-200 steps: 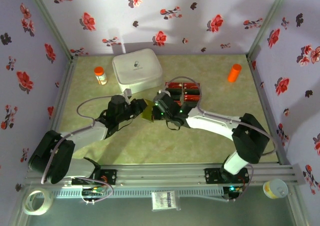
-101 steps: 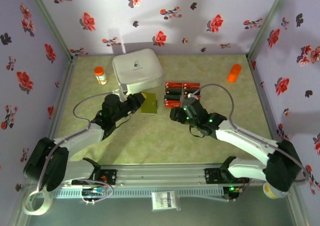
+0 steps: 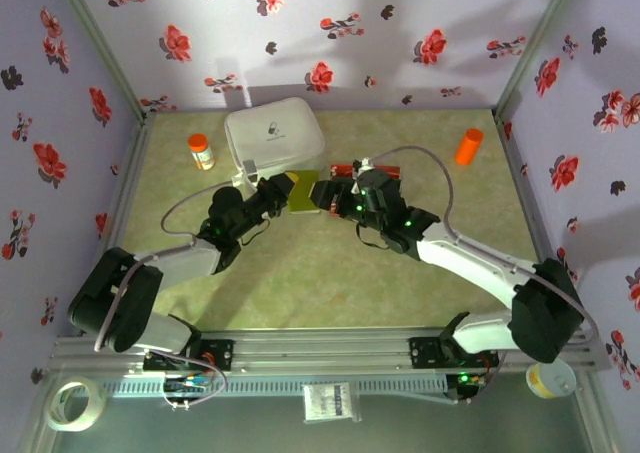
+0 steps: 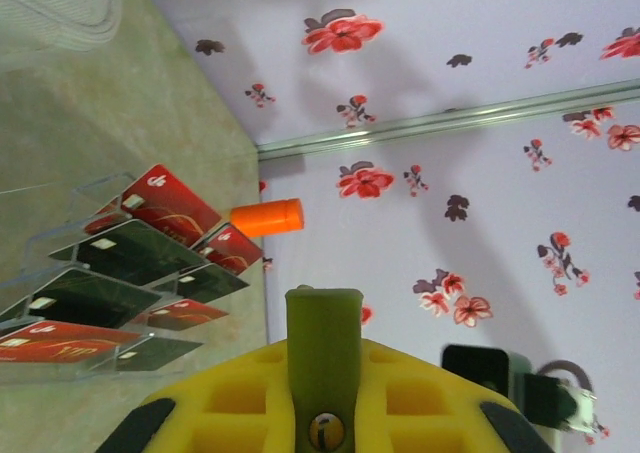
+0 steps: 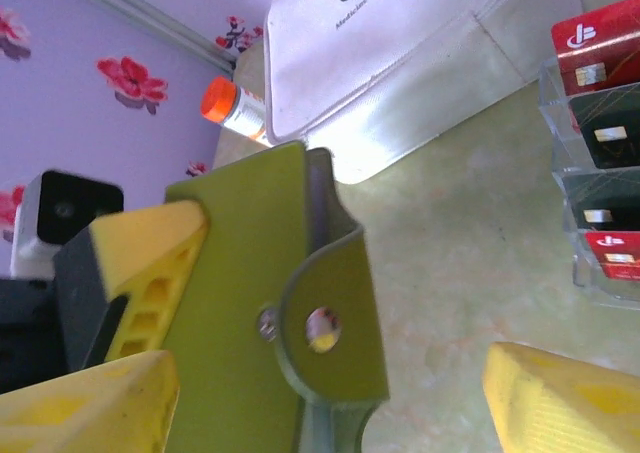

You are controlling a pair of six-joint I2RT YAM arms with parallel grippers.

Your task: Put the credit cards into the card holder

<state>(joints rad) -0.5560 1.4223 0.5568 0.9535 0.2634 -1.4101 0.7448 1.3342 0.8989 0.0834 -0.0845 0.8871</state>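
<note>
My left gripper [image 3: 283,193] is shut on the olive-green card holder [image 3: 303,190] and holds it above the table's middle. In the left wrist view the card holder [image 4: 323,333] stands edge-on between the yellow fingers [image 4: 220,403]. My right gripper [image 3: 330,199] is open right beside it. In the right wrist view the card holder [image 5: 270,313], its snap tab lifted, sits between the spread fingertips [image 5: 560,398] without being touched. Red and black credit cards [image 4: 130,273] stand in a clear plastic rack [image 5: 605,153]. From above, my right arm mostly hides the credit cards [image 3: 388,171].
A big white rounded box [image 3: 272,133] lies at the back, just behind the held holder. A small orange-capped bottle [image 3: 201,151] stands at the back left and an orange bottle [image 3: 468,145] at the back right. Flowered walls close three sides.
My right gripper went from shut to open, swung away to the right, then came back beside the card holder. The left gripper carried the holder a little up and back.
</note>
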